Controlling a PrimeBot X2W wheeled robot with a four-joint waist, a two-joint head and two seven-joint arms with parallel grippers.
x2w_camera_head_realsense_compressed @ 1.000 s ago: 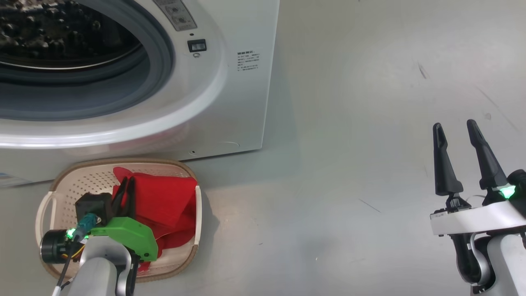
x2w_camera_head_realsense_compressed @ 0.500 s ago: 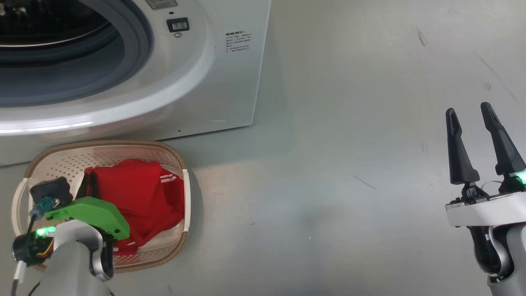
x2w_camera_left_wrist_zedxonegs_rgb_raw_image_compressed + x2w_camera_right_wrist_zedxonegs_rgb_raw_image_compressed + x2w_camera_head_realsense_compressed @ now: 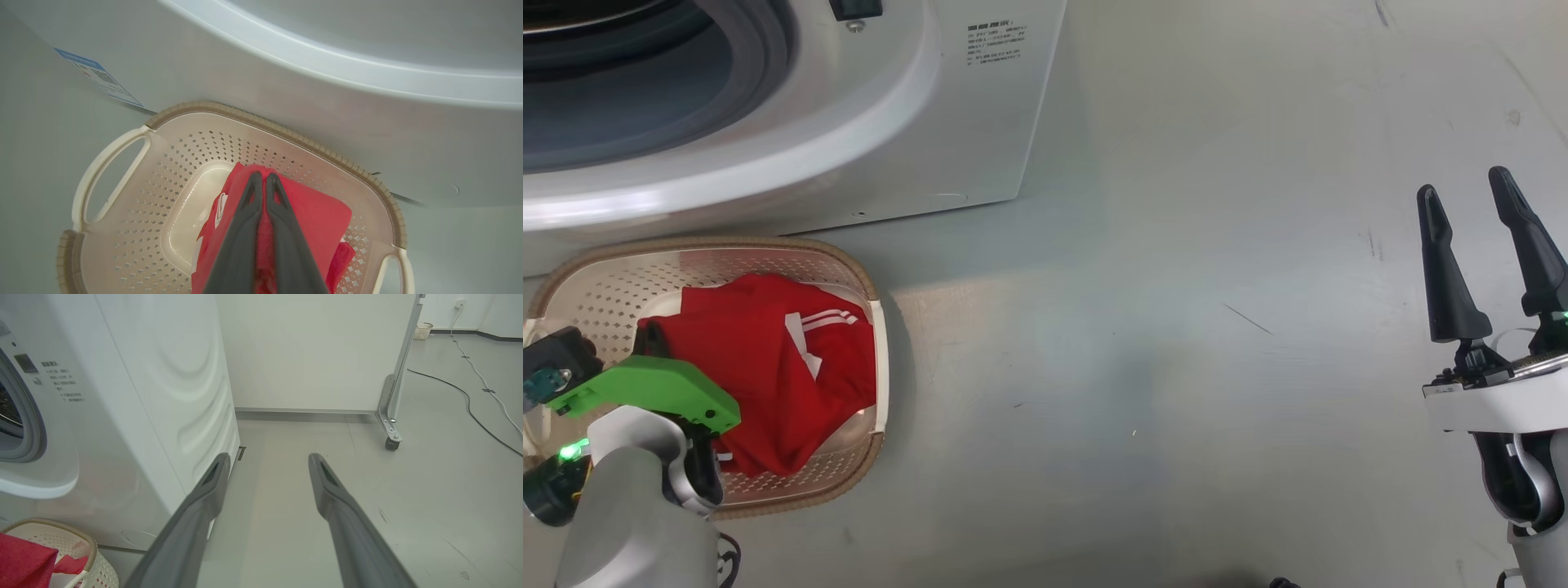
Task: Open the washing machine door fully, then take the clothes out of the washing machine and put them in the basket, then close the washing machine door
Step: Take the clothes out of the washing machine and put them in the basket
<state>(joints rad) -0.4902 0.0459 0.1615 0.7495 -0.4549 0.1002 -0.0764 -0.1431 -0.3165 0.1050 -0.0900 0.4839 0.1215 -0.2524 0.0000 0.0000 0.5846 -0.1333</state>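
Since a second ago your left gripper (image 3: 261, 183) is sinking the clothes (image 3: 768, 367) flatter into the basket (image 3: 854, 273), the washing machine (image 3: 980, 122) looming at eleven o'clock, the basket sitting below it at eight o'clock, left fingers pinching red cloth, right gripper (image 3: 1462, 184) hovering at three o'clock, fingers spread.

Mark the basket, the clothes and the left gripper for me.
basket (image 3: 605, 290): head view, perforated back wall.
clothes (image 3: 760, 359): head view, red fabric left of the stripes.
left gripper (image 3: 263, 177): left wrist view, between its fingertips.

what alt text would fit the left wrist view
The left tool, shut on the red clothes, hangs over the cream perforated basket. The basket stands on a grey floor in front of the white washing machine.
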